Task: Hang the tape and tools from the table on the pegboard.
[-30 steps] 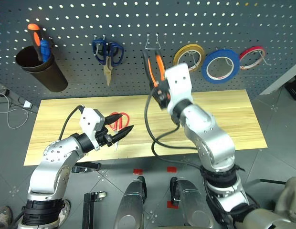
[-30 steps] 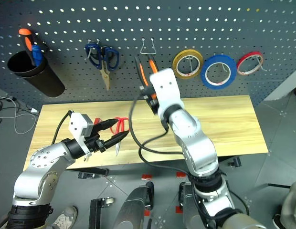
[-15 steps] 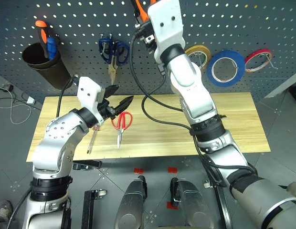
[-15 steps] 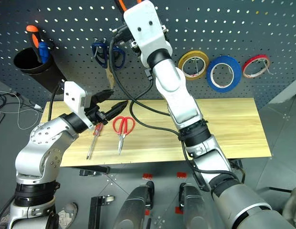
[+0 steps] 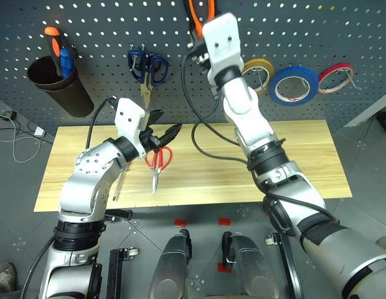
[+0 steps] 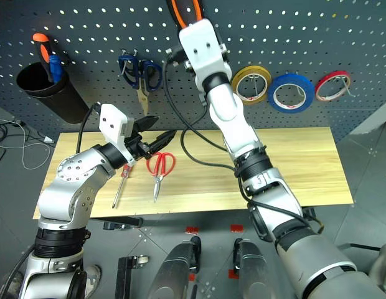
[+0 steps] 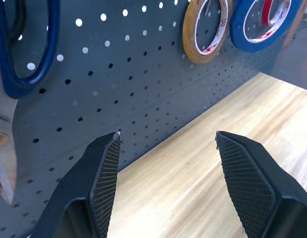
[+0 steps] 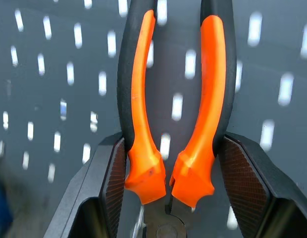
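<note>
Orange-handled pliers [image 8: 171, 114], stiff and probably weighty, are sitting clamped by their grips in the right hand [image 8: 171, 198]; left hand [image 7: 166, 163] is gaping empty.

no readable text, small red print inside the yellow tape roll [image 7: 205, 27] too blurred to read

I am in a workshop or robot test bay. A dark grey pegboard [image 5: 106, 25] covers the wall across the top of the frame, hung with blue-handled scissors [image 5: 145, 67] and tape rolls [image 5: 294, 85] at upper right. A black tool cup [image 5: 59, 84] sits upper left. Below stands a wood-grain table [image 5: 305, 156] on grey floor tiles [image 5: 367, 143], cables [image 5: 12, 140] at the left edge.
</note>
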